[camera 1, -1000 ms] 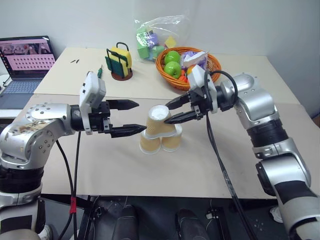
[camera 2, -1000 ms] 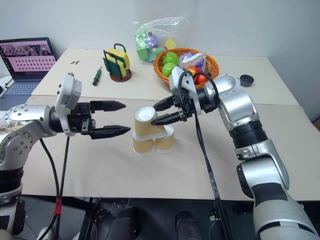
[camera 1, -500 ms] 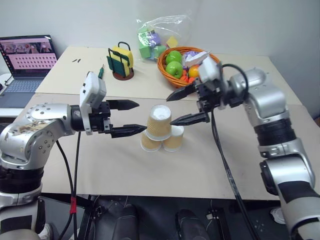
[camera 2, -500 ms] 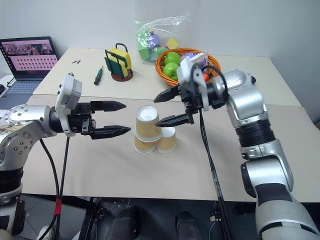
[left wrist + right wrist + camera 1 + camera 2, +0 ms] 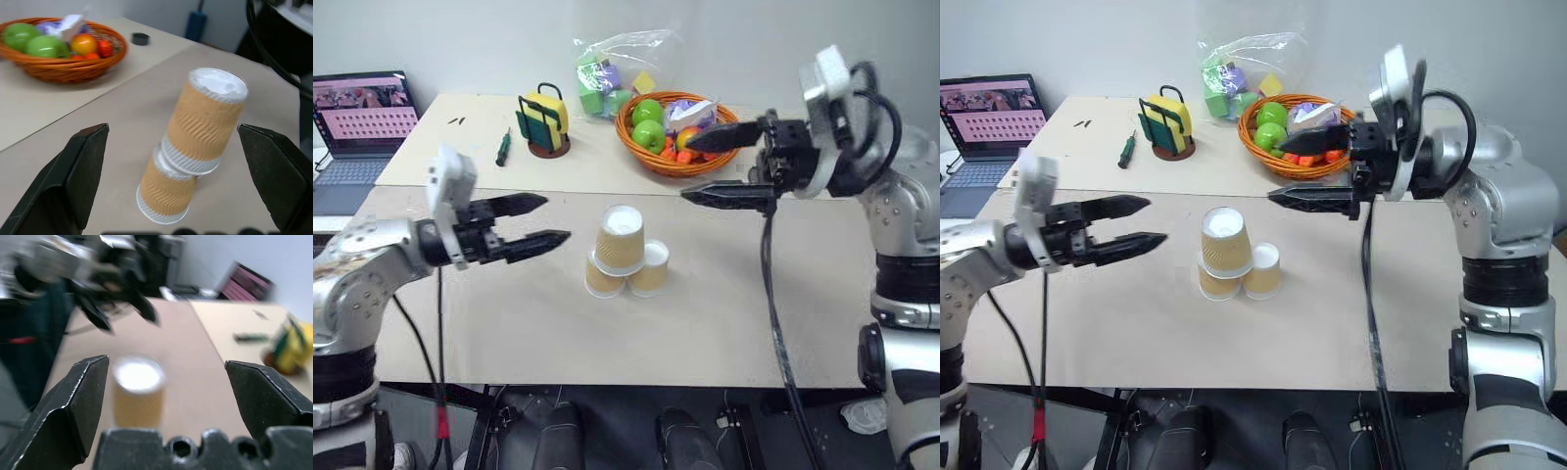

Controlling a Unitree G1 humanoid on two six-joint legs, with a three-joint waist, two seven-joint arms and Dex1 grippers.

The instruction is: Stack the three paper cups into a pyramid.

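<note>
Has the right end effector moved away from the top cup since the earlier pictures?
Yes. The right end effector released the top cup and drew back toward the basket.

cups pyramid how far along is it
Looks done: the top cup rests upside down on the two bottom cups, which stand side by side on the table. In hand: nothing; the left pincer and right pincer are both open, clear of the stack. Left: nothing evident.

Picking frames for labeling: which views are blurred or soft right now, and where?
Right wrist view: heavy motion blur, top cup and left gripper smeared, its own fingers sharp. Left wrist view: stacked cups fairly crisp, orange basket behind soft. Left eye view: sharp throughout, soft shadows beside the cups, no glare.
</note>
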